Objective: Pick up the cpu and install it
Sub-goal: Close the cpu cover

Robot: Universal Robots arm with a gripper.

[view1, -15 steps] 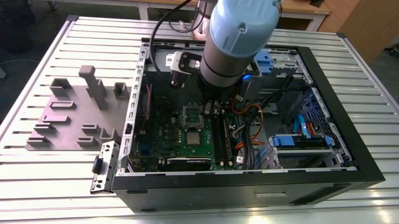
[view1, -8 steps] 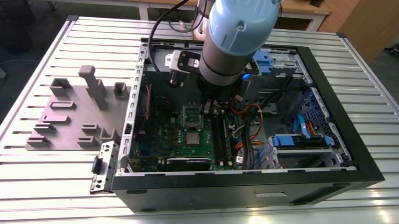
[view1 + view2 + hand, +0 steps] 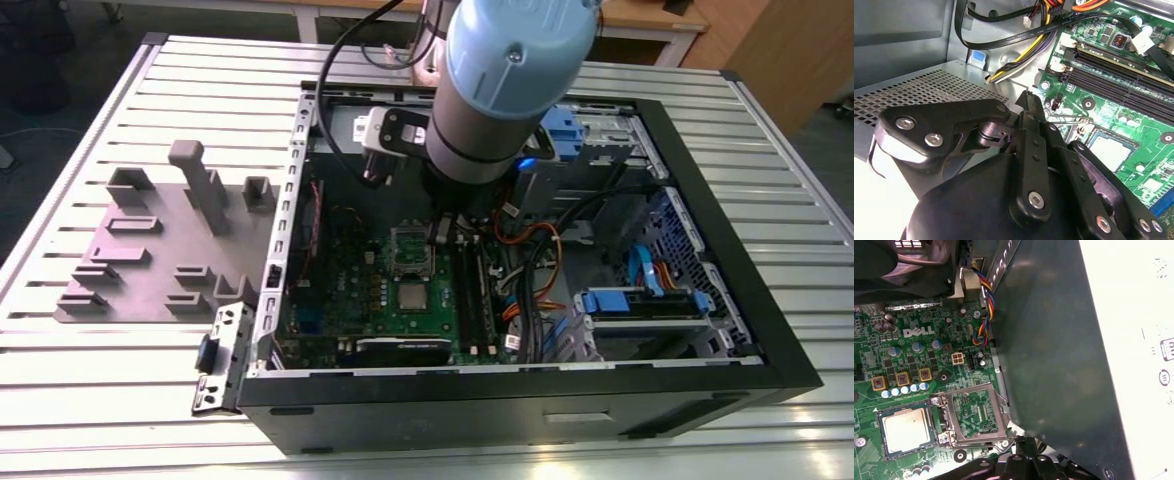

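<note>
Chip first: the small flat square silvery-grey cpu (image 3: 904, 427) lies in its socket on the green circuit board (image 3: 869, 360). Just beside it, the metal socket frame (image 3: 979, 440) is flipped open, likely so the chip can drop in. Your black gripper (image 3: 1029, 100) hangs near the cpu, not touching it. You cannot tell whether it is clenched or released.

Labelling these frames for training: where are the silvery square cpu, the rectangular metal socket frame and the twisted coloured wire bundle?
Silvery-grey square cpu (image 3: 906, 426): first wrist view, middle of its metal top.
Rectangular metal socket frame (image 3: 979, 437): first wrist view, one edge rail.
Twisted coloured wire bundle (image 3: 987, 305): first wrist view, mid-length.
</note>
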